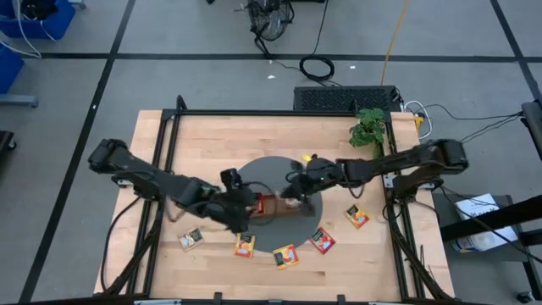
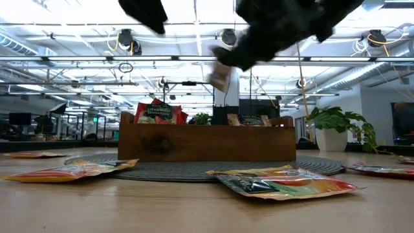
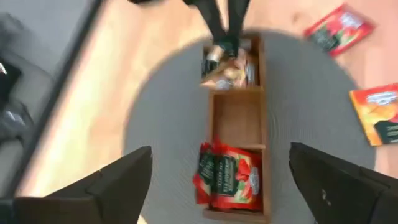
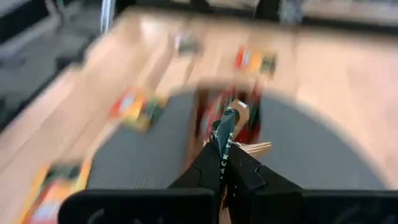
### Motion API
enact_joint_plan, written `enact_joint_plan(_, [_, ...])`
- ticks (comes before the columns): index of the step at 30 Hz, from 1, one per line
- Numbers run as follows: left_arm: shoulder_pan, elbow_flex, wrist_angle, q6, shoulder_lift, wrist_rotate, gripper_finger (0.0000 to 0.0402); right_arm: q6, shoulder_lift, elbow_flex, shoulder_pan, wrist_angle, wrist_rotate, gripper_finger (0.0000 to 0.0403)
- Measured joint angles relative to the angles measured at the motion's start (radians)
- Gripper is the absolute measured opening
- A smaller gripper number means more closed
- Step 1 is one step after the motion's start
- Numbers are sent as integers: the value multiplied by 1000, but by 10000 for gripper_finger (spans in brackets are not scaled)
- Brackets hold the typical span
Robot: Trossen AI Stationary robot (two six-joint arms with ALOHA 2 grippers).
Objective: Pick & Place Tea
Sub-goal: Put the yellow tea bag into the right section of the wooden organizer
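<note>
A brown wooden tray (image 1: pixel 286 209) lies on a round grey mat (image 1: pixel 275 169). My left gripper (image 3: pixel 219 152) hovers open above the tray's end compartment, which holds red tea packets (image 3: pixel 227 174). The middle compartment (image 3: pixel 239 118) is bare. Over the far compartment, my right gripper (image 4: pixel 229 127) is shut on a whitish tea packet (image 2: pixel 222 76) held edge-on above the other whitish packets (image 3: pixel 231 73). In the high view the left gripper (image 1: pixel 246 203) and the right gripper (image 1: pixel 294 193) meet over the tray.
Loose tea packets lie on the wooden table along the mat's front edge: one at the left (image 1: pixel 190 239), orange ones (image 1: pixel 245 246) (image 1: pixel 285 256), a red one (image 1: pixel 323 241) and another at the right (image 1: pixel 356 217). A potted plant (image 1: pixel 368 129) stands at the back right.
</note>
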Motion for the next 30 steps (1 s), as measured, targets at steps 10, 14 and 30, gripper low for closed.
enact_joint_plan(10, [-100,0,54,116,-110,-84,380,84,-151,-91,11,-237,-104,0])
enact_joint_plan(14, [-100,0,54,119,-109,-84,375,76,-118,-133,11,-153,-106,0])
enact_joint_plan(30, [-86,0,37,90,-109,-75,370,23,-24,-145,2,-53,-102,0])
